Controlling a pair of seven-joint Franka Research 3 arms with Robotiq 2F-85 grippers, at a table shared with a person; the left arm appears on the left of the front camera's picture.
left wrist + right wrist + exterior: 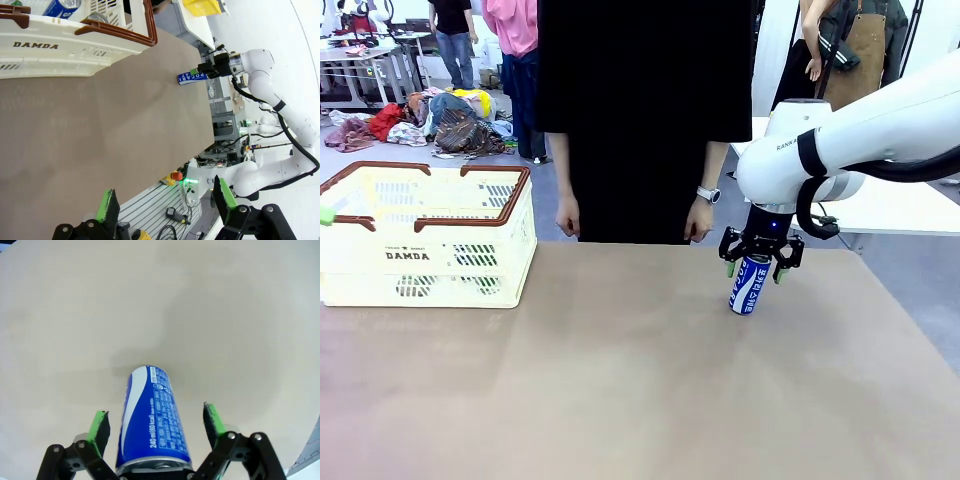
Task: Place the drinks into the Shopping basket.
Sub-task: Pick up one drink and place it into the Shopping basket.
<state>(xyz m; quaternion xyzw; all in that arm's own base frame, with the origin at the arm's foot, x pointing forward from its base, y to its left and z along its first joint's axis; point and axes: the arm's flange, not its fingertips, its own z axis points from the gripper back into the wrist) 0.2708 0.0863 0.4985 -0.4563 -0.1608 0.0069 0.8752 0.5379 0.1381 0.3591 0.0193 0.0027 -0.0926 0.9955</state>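
Blue can (152, 422) stands between our right gripper (156, 426)'s open fingers, ready for grabbing. Our left gripper (167, 202) waits open; basket (425, 240) sits at nine o'clock.

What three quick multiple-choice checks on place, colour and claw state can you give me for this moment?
1. Where does the cream-white slotted plastic Shopping basket with the brown rim stand?
A. On the robot's left side of the table
B. On the robot's right side
C. On the floor

2. What colours is the slim metal can between the right claw's fingers?
A. Green and white
B. Blue and white
C. Red

3. How is the left claw?
A. Shut on a can
B. Open, holding nothing
C. Shut on the basket rim

Answers: 1 A, it sits at the left of the front view. 2 B, blue with white swoosh and print. 3 B, its green pads stand wide apart over bare brown table.
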